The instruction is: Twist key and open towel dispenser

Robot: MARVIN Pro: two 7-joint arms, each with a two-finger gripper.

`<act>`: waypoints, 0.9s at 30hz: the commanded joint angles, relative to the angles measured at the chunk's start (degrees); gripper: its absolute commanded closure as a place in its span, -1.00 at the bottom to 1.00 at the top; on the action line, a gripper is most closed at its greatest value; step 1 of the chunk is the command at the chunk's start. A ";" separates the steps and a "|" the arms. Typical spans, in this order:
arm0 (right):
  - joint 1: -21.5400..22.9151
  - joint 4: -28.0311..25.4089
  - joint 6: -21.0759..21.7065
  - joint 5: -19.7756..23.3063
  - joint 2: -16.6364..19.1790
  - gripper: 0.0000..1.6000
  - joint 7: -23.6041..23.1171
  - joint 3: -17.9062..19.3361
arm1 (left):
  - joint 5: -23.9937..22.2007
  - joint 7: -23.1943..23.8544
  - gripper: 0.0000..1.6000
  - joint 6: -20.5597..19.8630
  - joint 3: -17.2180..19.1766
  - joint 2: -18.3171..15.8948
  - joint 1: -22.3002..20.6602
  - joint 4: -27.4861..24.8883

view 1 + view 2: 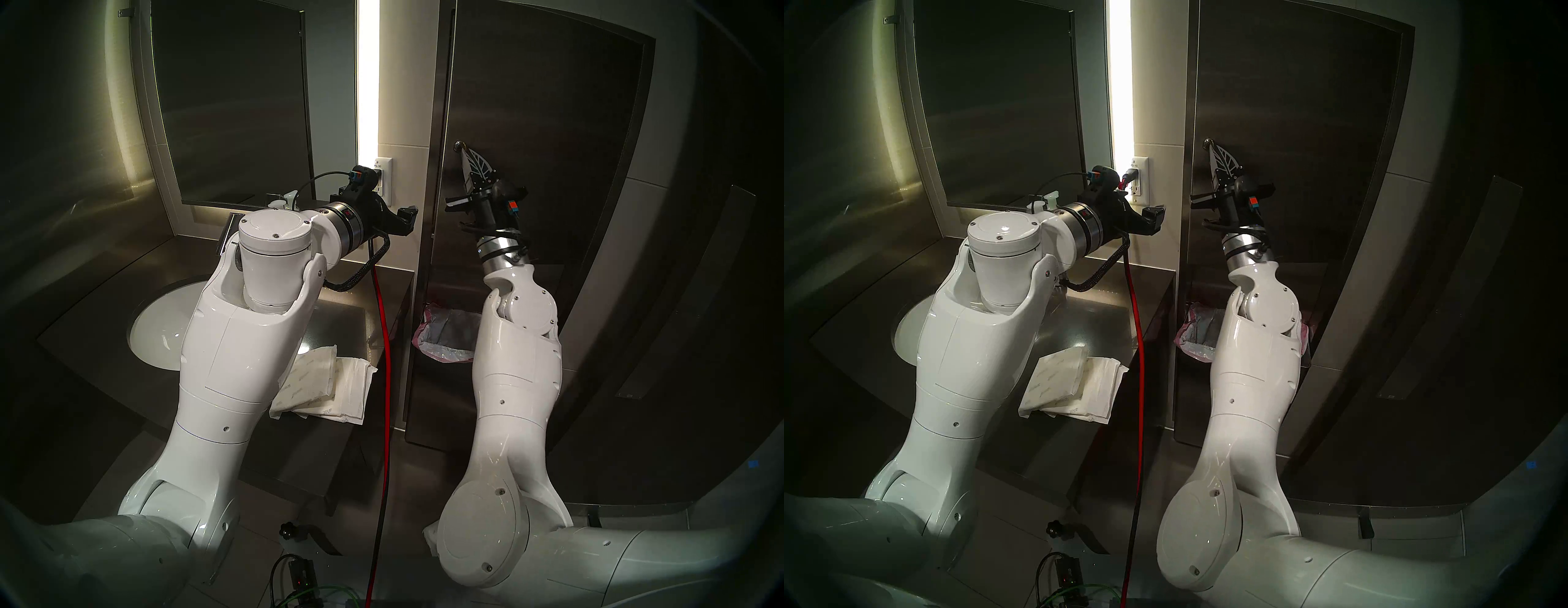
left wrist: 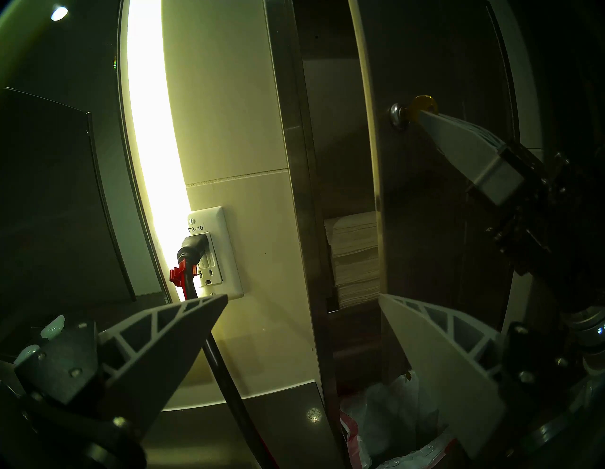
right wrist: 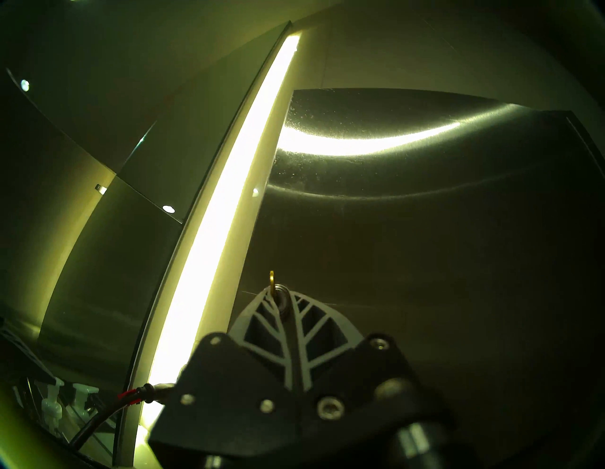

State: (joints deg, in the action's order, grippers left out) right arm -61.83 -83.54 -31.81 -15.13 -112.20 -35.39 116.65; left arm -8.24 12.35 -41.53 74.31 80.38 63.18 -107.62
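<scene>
With the door (image 2: 442,209) already ajar on towels (image 2: 355,258), the right pincer (image 2: 425,116) is clamped on the key (image 2: 424,101) in its lock (image 2: 396,113): opening step. Left pincer (image 2: 302,306) gapes, empty, beside the door's edge. Next, judged: swing door wider without wrenching the key.

Glossy white arms (image 1: 237,348), black wrists, white ribbed claw fingers (image 2: 435,353).

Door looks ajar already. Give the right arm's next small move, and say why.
Probably keep drawing the small brass key outward: the right gripper is shut on it, and the brushed steel dispenser door stands only slightly ajar, exposing stacked white towels.
</scene>
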 commanded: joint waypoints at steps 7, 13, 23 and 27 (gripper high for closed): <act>-2.70 -10.26 -2.70 6.87 5.95 1.00 -0.04 8.60 | 0.05 -0.06 -1.00 0.20 0.27 0.11 -0.87 -0.52; -6.05 -17.52 -2.89 11.06 9.19 -1.00 -3.11 9.78 | 0.07 -0.07 -1.00 0.21 0.29 0.13 -0.93 -0.55; -12.31 -23.88 -0.37 18.97 13.18 -1.00 -8.67 8.19 | 0.09 -0.07 -1.00 0.21 0.31 0.15 -1.03 -0.56; -14.81 -25.84 1.29 21.69 14.54 -1.00 -10.07 7.22 | 0.10 -0.07 -1.00 0.21 0.32 0.15 -1.06 -0.56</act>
State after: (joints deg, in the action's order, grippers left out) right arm -72.53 -105.64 -32.59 3.11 -101.06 -43.65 125.38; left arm -8.21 12.36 -41.53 74.34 80.44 63.18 -107.65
